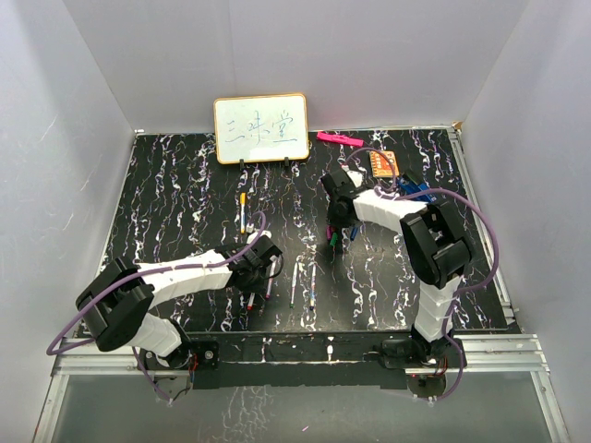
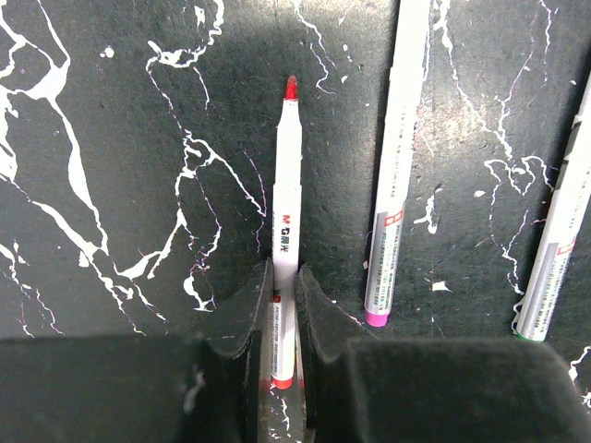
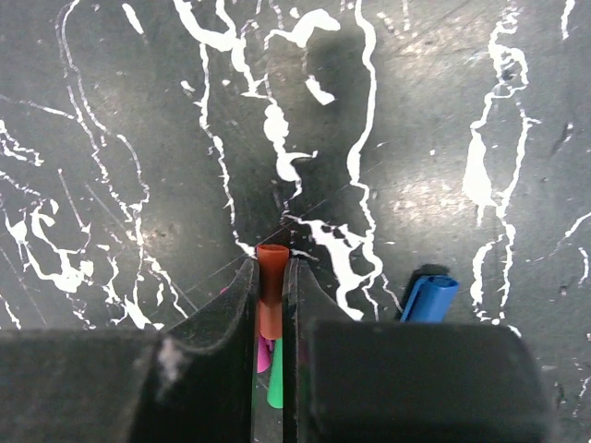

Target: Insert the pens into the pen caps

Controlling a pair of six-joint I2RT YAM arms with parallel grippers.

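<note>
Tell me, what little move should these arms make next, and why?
Probably lift the red-brown cap straight up. The right gripper is shut on it, with the magenta cap and green cap lying right beside it, and the left gripper clamps the red-tipped pen, so the pair looks ready to be brought together.

Five pens (image 1: pixel 242 214), four pen caps (image 3: pixel 271 291) in view, one whiteboard (image 1: pixel 261 129), one pink marker (image 1: pixel 339 138), two robot arms (image 1: pixel 185 275)
</note>
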